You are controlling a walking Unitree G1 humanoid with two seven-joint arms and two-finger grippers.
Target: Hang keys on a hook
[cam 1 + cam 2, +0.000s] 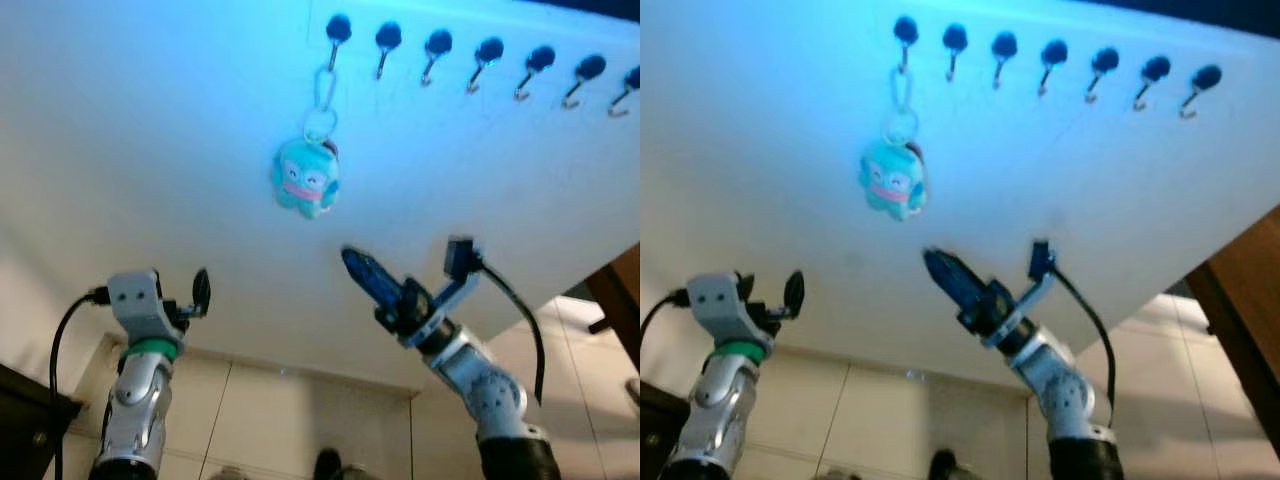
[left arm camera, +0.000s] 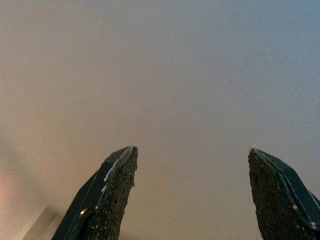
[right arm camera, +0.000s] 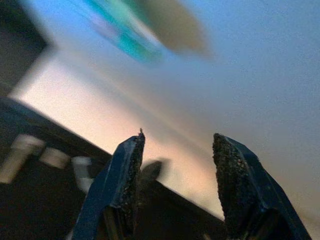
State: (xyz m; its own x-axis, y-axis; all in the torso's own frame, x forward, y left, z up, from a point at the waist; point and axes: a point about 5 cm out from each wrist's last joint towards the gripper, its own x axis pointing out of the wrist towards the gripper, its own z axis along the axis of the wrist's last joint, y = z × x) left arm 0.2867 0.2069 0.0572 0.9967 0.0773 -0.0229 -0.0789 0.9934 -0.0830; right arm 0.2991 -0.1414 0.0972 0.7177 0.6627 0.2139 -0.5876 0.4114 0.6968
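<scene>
From the left eye view, you see a row of black-knobbed metal hooks (image 1: 480, 62) along the top of the pale wall (image 1: 150, 150). The keychain, a teal plush charm with a pink scarf on a pale clip and ring (image 1: 306, 178), hangs from the leftmost hook (image 1: 337, 36), resting against the wall. Your right gripper (image 1: 372, 278) sits below the charm and apart from it. Your left gripper (image 1: 200, 292) is raised off to the left, near the wall.

The right eye view shows the same layout; the charm hangs straight, with no keys that you can make out.

In the left wrist view, the black fingers (image 2: 107, 192) stand wide apart, empty, facing bare wall.

In the right wrist view, the fingers (image 3: 122, 175) are moderately apart with nothing between them; the charm is a teal blur beyond.

The risk, as I judge it: if you lift the right arm while pulling away, you could nudge the charm and lift its clip off the hook.
</scene>
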